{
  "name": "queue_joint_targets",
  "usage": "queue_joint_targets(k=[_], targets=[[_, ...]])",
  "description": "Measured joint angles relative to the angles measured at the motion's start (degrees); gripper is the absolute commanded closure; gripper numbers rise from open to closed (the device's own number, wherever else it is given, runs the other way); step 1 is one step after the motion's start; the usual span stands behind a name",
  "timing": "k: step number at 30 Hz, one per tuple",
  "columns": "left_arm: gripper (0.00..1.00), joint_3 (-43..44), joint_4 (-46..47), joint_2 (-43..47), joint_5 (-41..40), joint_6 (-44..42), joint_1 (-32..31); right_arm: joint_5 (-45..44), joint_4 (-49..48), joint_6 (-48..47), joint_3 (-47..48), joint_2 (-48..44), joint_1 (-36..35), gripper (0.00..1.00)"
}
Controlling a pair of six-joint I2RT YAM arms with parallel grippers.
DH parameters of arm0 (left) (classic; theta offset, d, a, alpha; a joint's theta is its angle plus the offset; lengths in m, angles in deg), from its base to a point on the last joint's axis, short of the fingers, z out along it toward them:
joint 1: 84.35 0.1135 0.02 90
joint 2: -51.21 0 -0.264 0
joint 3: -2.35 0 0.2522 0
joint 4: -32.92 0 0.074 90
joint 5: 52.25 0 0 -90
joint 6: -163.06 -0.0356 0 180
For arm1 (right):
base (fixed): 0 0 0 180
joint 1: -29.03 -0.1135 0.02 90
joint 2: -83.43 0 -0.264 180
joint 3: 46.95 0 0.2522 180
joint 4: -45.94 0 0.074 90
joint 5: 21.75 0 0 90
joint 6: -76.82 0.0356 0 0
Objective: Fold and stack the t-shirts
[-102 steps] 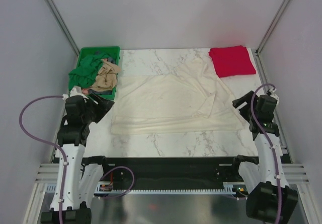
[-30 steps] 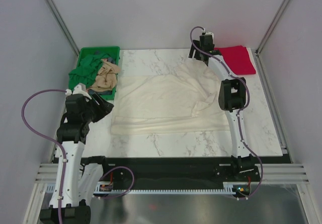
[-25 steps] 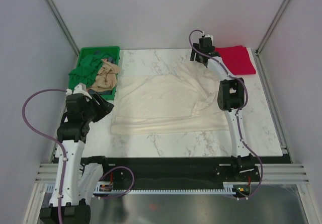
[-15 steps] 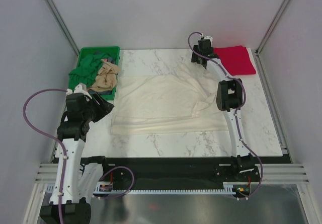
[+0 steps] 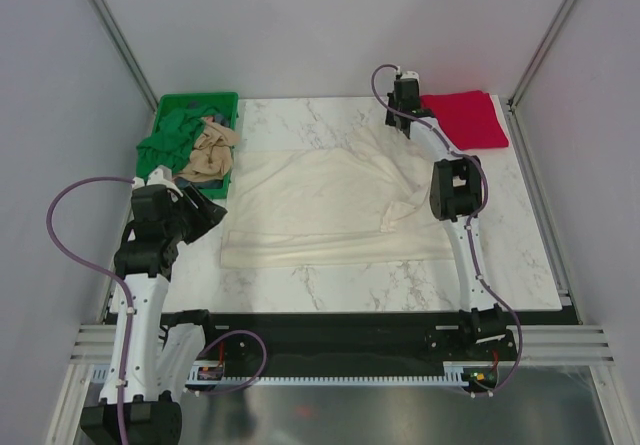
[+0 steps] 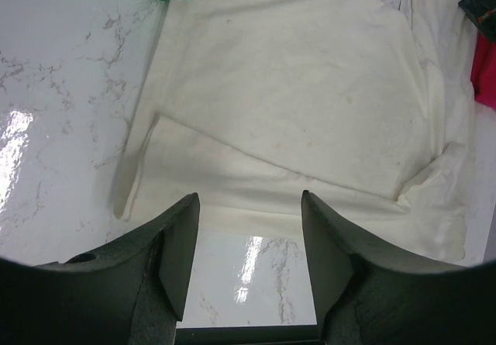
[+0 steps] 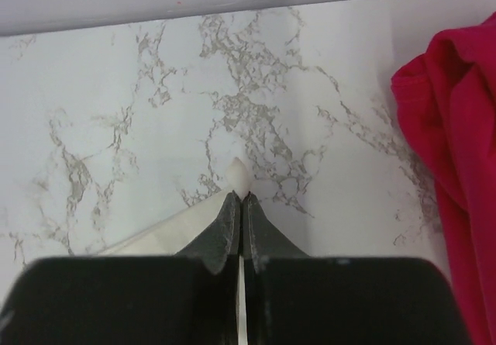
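Note:
A large cream-white t-shirt (image 5: 330, 200) lies spread across the middle of the marble table, partly folded on its right side. My right gripper (image 5: 400, 118) reaches to the shirt's far right corner and is shut on a pinch of the cream cloth (image 7: 239, 176). A folded red t-shirt (image 5: 462, 117) lies at the far right corner, right of that gripper (image 7: 241, 196). My left gripper (image 5: 205, 212) hovers open by the shirt's left edge, above the near hem (image 6: 256, 205), with nothing between its fingers (image 6: 180, 240).
A green crate (image 5: 190, 137) at the far left holds dark green (image 5: 165, 145) and tan (image 5: 208, 153) shirts. Grey walls enclose the table on three sides. The arms' base rail (image 5: 330, 335) runs along the near edge.
The right gripper closed on the cream shirt's far corner; before it stood open beside the shirt's right edge. The left arm has stayed still.

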Motion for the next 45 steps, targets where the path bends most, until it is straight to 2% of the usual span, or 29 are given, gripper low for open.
queue_joint_targets(k=[4,8,17,20,21,24,28,31,35,39,41,45], targets=[[0.37,-0.11,0.0,-0.11,0.0,-0.02,0.0,2.21,-0.63,-2.97,-5.4,-3.8,-0.46,1.0],[0.37,-0.24,0.0,-0.15,0.0,-0.02,0.0,2.36,-1.6,-6.73,-16.22,-14.1,-2.73,1.0],[0.37,-0.28,-0.02,-0.09,0.0,-0.09,0.0,-0.63,-12.09,-9.18,-54.05,-55.49,-12.74,1.0],[0.37,-0.28,0.0,-0.07,0.0,-0.09,0.0,-4.94,-15.26,-6.78,-70.51,-70.53,-11.91,1.0],[0.37,-0.31,0.0,-0.04,0.0,-0.09,0.0,-5.38,-15.17,-6.56,-72.39,-72.17,-11.52,1.0],[0.37,-0.31,0.0,-0.07,-0.04,-0.09,0.0,-11.19,-15.19,-2.67,-86.29,-82.44,-10.1,1.0],[0.39,-0.31,0.37,-0.79,-0.44,0.15,-0.02,-18.8,-12.48,5.81,-100.39,-92.5,-8.26,1.0],[0.4,-0.31,1.79,-3.04,-0.57,1.09,-0.48,-21.51,-10.8,11.43,-106.31,-98.44,-5.14,1.0],[0.4,-0.31,4.13,-7.72,-2.29,2.86,-3.17,-24.65,-10.16,16.85,-108.48,-101.96,-1.64,1.0],[0.41,-0.07,7.26,-13.25,-7.61,5.05,-11.5,-24.52,-10.38,19.76,-108.76,-102.2,1.46,1.0],[0.44,0.55,9.79,-17.22,-10.51,5.75,-15.72,-24.0,-10.38,20.63,-108.76,-101.15,1.99,1.0],[0.49,5.66,13.44,-30.45,-15.17,6.56,-19.67,-22.64,-10.38,21.11,-109.07,-99.03,2.01,1.0]])
